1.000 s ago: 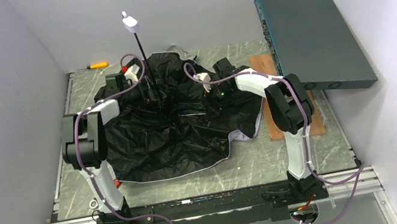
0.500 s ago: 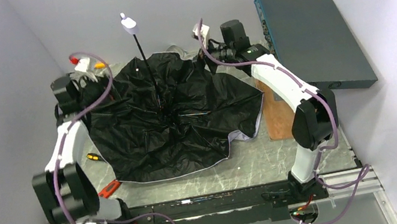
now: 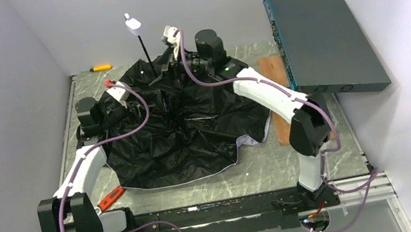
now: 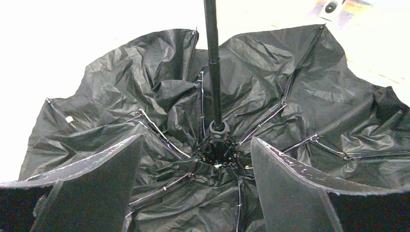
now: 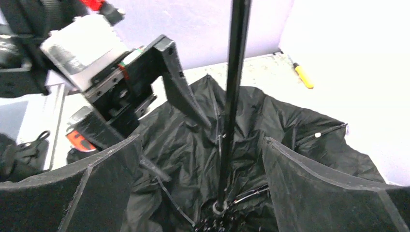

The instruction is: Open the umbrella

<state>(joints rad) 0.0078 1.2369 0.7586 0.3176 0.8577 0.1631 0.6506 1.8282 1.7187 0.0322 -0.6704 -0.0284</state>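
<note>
The umbrella lies upside down on the table, its black canopy (image 3: 187, 132) spread out with a white underside showing at the front edge. Its thin black shaft (image 3: 150, 62) stands up, with the pale handle (image 3: 133, 24) on top. My left gripper (image 3: 141, 101) is open and empty, just left of the rib hub (image 4: 220, 145), with its fingers (image 4: 101, 179) apart from it. My right gripper (image 3: 165, 71) is open and empty, just right of the shaft (image 5: 232, 96), which stands ahead between its fingers (image 5: 309, 188). The left gripper (image 5: 145, 82) also shows in the right wrist view.
A large dark teal flat box (image 3: 319, 40) leans on the right wall above a wooden board (image 3: 280, 103). A yellow screwdriver (image 3: 99, 67) lies at the back left. A red-handled tool (image 3: 110, 197) lies by the canopy's front left edge.
Both grippers left the hub and swung out to the back corners. They have now come back in on either side of the shaft. The canopy lies a little wider at the back.
</note>
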